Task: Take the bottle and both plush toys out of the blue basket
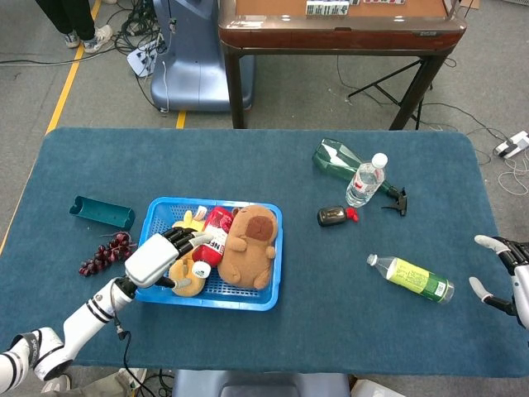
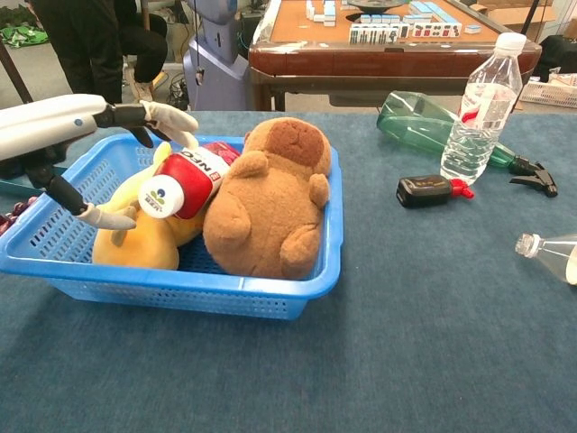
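While the left hand (image 1: 161, 255) hangs over the left part of the blue basket (image 1: 262, 299), its fingers are spread apart and grasp nothing; in the chest view (image 2: 108, 162) the upper fingers reach toward the red bottle (image 2: 187, 179) and the thumb extends below, near the bottle's white cap. Whether any fingertip touches the bottle or the toy beneath cannot be told.

All three task items lie inside the basket. The red bottle (image 1: 212, 239) lies tilted, resting on the yellow plush toy (image 2: 135, 233), with its white cap facing the camera in the chest view. The yellow plush toy (image 1: 187, 277) occupies the left half of the basket. The brown plush toy (image 1: 250, 246) fills the right half, lying against the bottle and the yellow toy.

The right hand (image 1: 506, 273) sits at the right edge of the head view, fingers apart and holding nothing, hovering near the table's right end.

On the blue table (image 1: 331, 331), well apart from the basket: a clear water bottle (image 1: 364, 182) standing upright, a green spray bottle (image 1: 340, 157) lying behind it, a small black device with a red tip (image 1: 334, 216), and a bottle with a yellow-green label (image 1: 413, 279) lying on its side. Left of the basket lie a bunch of dark grapes (image 1: 103, 255) and a teal container (image 1: 101, 212).
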### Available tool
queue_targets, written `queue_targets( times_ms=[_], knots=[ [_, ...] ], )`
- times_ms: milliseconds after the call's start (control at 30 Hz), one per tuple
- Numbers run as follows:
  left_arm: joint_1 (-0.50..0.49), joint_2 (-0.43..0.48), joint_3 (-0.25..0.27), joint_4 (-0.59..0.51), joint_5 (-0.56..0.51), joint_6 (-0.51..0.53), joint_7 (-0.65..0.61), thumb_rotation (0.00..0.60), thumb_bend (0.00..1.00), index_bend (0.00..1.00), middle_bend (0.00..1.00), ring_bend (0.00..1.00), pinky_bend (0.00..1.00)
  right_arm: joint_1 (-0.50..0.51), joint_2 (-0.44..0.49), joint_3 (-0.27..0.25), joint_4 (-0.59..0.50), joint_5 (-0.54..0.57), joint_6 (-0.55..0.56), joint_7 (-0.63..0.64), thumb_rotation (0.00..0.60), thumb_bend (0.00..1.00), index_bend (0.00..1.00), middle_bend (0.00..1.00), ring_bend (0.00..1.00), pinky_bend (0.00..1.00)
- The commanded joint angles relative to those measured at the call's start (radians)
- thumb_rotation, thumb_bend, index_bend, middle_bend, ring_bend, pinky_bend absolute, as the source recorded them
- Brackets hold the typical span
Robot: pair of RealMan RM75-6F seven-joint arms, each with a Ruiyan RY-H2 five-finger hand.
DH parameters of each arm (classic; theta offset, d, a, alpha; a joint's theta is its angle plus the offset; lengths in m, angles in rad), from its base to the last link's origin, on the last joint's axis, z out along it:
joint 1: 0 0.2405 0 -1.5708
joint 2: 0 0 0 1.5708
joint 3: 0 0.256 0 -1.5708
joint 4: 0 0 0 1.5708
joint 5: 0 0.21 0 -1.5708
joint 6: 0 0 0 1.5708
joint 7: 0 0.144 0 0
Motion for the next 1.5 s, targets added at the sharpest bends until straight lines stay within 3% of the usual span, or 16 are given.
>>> queue_targets(
  times_ms=[33,467,967,1100,1300,1500],
  knots=[
    [-0.016,-0.033,-0.005,0.022,-0.013,-0.006,0.006,0.6,0.17,0.15,0.2,0.18,0.22,-0.001,0.0,0.0,0.002,0.001,0.001,0.003,0.6,0.21,0.27,0.29,0.27,0.39],
    [-0.042,-0.128,-0.042,0.09,-0.096,-0.008,0.03,0.6,0.17,0.16,0.2,0.18,0.22,-0.008,0.002,0.001,0.012,0.01,0.002,0.015,0.6,0.21,0.27,0.29,0.27,0.39],
    [-0.113,-0.181,-0.104,0.103,-0.192,-0.072,-0.04,0.6,0.17,0.26,0.2,0.19,0.22,-0.011,-0.001,0.002,0.018,0.017,-0.001,0.023,0.6,0.21,0.27,0.29,0.27,0.39],
    [-0.125,-0.186,-0.097,0.131,-0.186,-0.076,-0.014,0.6,0.2,0.35,0.26,0.2,0.22,-0.016,0.002,0.001,0.017,0.018,0.004,0.023,0.6,0.21,0.27,0.29,0.27,0.39],
    [-0.137,-0.188,-0.085,0.167,-0.187,-0.088,0.019,0.6,0.24,0.37,0.29,0.22,0.22,-0.015,0.003,0.001,0.014,0.017,-0.001,0.029,0.6,0.21,0.27,0.29,0.27,0.39],
    [-0.136,-0.212,-0.092,0.207,-0.189,-0.047,0.012,0.6,0.25,0.49,0.47,0.35,0.22,-0.016,0.007,0.002,0.011,0.015,0.002,0.032,0.6,0.21,0.27,0.29,0.27,0.39]
  ],
)
